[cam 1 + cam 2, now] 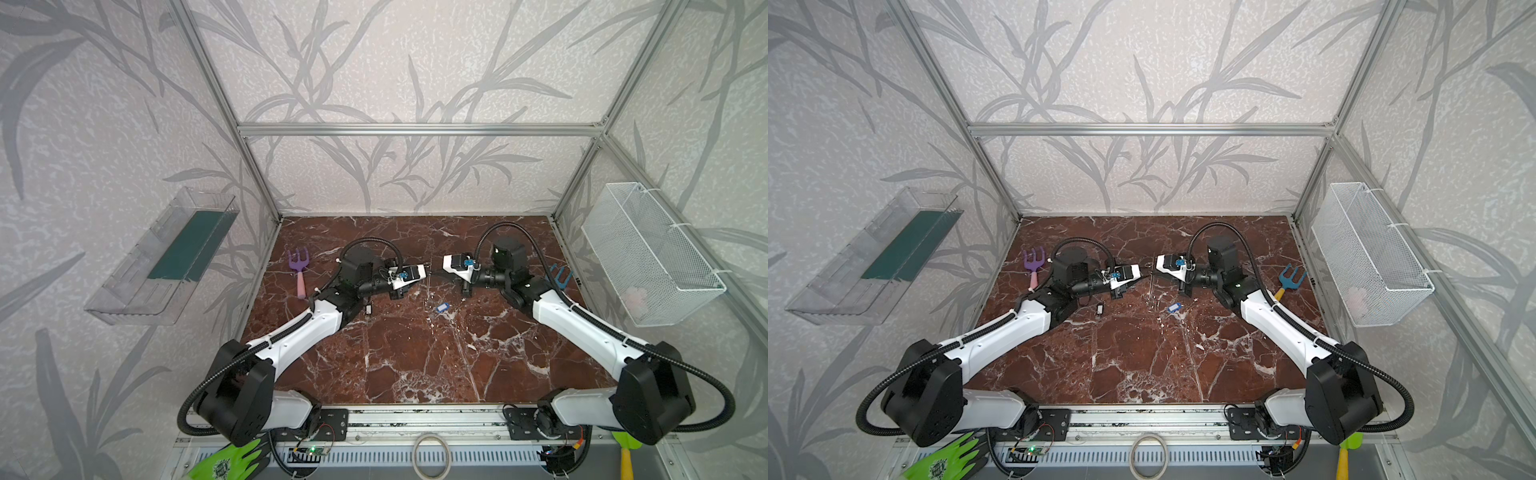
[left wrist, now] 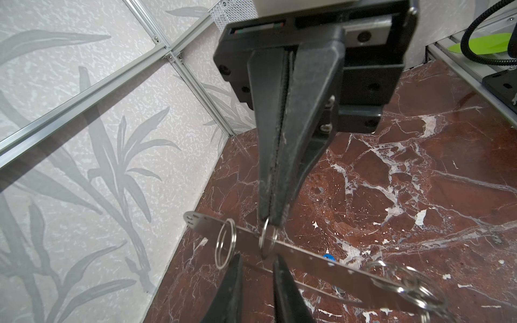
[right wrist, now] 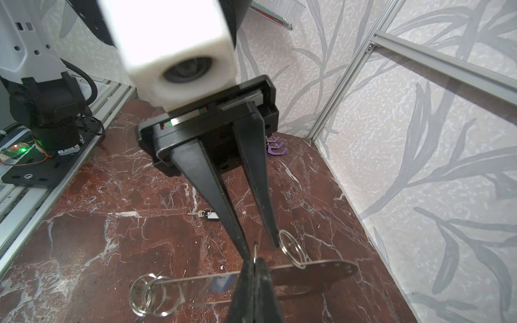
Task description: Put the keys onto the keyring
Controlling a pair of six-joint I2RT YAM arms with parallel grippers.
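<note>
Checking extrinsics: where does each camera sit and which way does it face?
Top views: stereo pair above the front rail, looking down and back at the table; left arm and right arm show.
Left wrist: on the left arm, looking along open left fingers at the right fingers, shut on the keyring.
Right wrist: on the right arm, looking along the right fingers at the left fingers.
Shared: keyring, in both wrist views.

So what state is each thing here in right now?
keyring: held by the right tool, no keys on it
right tool: shut on the keyring
left tool: open
blue-tagged key: loose on the table
black-and-white key: loose on the table
</note>
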